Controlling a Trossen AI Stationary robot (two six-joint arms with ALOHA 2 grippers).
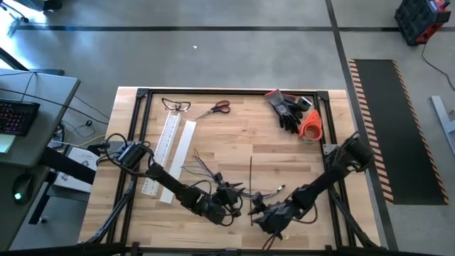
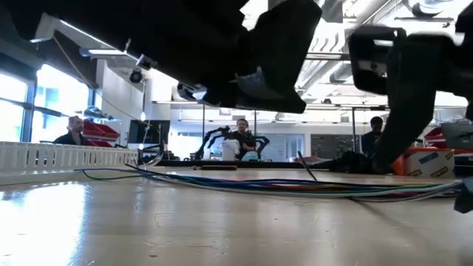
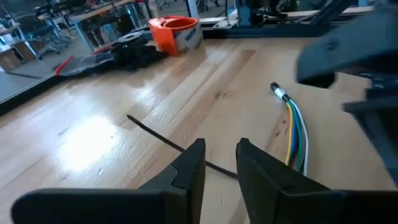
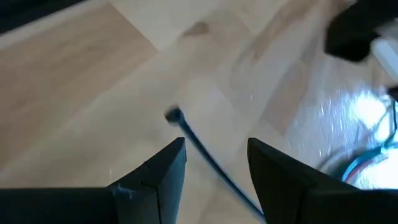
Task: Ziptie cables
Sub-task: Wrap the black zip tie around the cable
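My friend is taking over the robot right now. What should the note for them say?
Left end effector: open a little, empty, low over the black zip tie near the table's front.
Right end effector: open, empty, the black zip tie running between its fingers.
The cables lie loose on the table, ends fanned out.
Done: nothing tied yet.
Left: gather the cables, wrap and cinch the tie.

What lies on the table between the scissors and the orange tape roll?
In the high view, the stretch from the scissors to the orange tape roll is bare wood until the black gloves, which lie right against the roll.
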